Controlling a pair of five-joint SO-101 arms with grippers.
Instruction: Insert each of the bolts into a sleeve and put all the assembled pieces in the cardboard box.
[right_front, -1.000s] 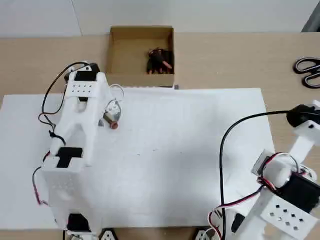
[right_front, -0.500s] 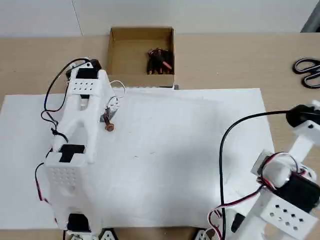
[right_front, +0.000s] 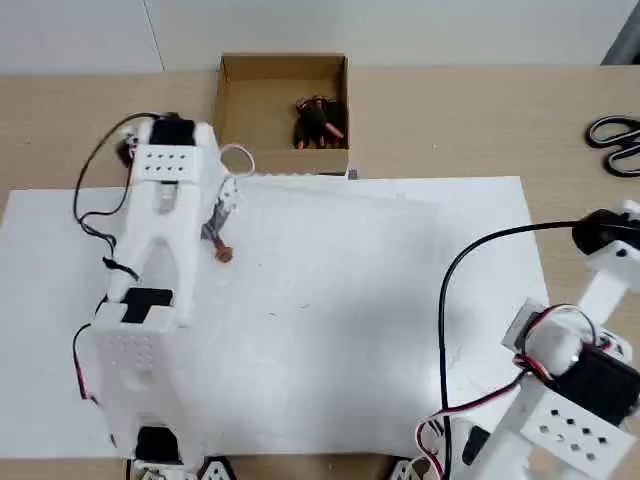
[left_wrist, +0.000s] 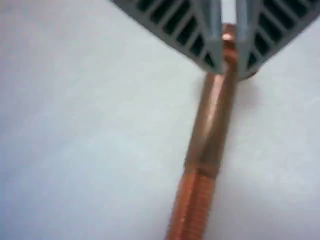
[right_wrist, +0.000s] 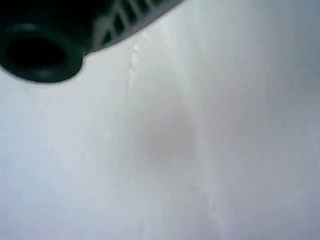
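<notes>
Near the left rear of the white sheet (right_front: 380, 300), just in front of the cardboard box (right_front: 232, 110), the left tool (right_front: 220, 218) is shown just above a copper-coloured piece (right_front: 222, 252). The piece is not held, and whether it touches the sheet cannot be told.

In the left wrist view the grey jaws are seen over one end of the piece (left_wrist: 210, 125). Part of the shank is smooth and bare thread runs beyond it, so the piece is judged to be a bolt not yet seated in a sleeve.

Inside the box, against its right wall, a dark cluster of assembled pieces (right_front: 319, 122) is lying; their number cannot be counted. Insertion is therefore judged still to be done for this bolt, and part of the delivery is already done. As far as the views allow, this bolt is taken to be the last one outside the box. What is left is for it to be picked up, inserted into a sleeve, lifted over the box's front wall and released among the others.

The right arm (right_front: 570, 400) is folded at the near right corner of the worktop (right_front: 450, 120), well apart from the box. The right tool (right_wrist: 127, 20) is seen above bare sheet; whether it is open or closed cannot be told. A pair of scissors (right_front: 615, 135) lies at the far right edge and is judged to play no part.
</notes>
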